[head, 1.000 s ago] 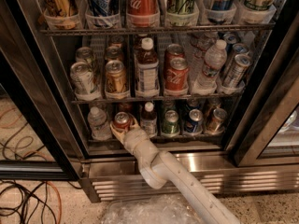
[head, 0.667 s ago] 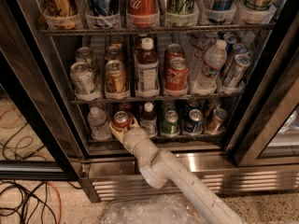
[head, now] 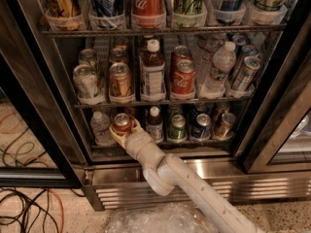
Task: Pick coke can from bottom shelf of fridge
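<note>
Hand (head: 123,128): closed on the small red, silver-topped aluminium coke can (head: 121,121) | can is kept upright in a left lane of the wire bottom shelf (head: 194,142) of the dark-framed fridge (head: 29,86) | a slight upward shift is noted over the last second; grasp is judged settled, withdrawal pending.

light: dim, warm | glare: steel base panel (head: 262,171) | tool (head: 122,129) at btm shelf (head: 204,141): pale-lit | fridge (head: 34,91) rear: shadow

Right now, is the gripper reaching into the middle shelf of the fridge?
No, the gripper is lower down, at the coke can on the bottom shelf.
</note>
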### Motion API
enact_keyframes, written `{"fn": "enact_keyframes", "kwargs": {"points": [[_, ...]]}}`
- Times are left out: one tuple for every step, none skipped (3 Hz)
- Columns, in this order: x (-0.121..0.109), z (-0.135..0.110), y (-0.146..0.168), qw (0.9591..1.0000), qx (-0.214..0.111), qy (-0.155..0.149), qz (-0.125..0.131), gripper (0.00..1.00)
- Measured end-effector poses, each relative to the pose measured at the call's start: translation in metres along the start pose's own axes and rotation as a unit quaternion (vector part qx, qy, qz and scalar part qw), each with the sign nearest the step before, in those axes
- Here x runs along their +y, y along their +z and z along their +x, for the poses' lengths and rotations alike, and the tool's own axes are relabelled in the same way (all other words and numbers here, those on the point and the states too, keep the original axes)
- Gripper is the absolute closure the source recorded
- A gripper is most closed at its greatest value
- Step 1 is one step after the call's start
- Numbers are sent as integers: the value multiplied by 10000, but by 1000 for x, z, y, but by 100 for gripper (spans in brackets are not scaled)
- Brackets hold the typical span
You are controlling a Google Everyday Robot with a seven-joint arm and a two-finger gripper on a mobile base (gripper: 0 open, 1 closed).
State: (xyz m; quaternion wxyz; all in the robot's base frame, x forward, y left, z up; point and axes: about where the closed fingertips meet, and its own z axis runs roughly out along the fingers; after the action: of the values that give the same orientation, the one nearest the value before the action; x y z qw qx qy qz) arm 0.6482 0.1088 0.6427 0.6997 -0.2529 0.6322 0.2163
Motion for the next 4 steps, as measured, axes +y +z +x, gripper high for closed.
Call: {"fn": "enact_keyframes", "kwargs": {"points": [[6,-20,-6,9998,-193,-53,-82,100],[13,-38,-14,9990,-371,-124,-196,100],[22,-54,-25,9980,-476,-188,-367,100],[32,-61,-40,9972,-485,-200,-542,100]]}}
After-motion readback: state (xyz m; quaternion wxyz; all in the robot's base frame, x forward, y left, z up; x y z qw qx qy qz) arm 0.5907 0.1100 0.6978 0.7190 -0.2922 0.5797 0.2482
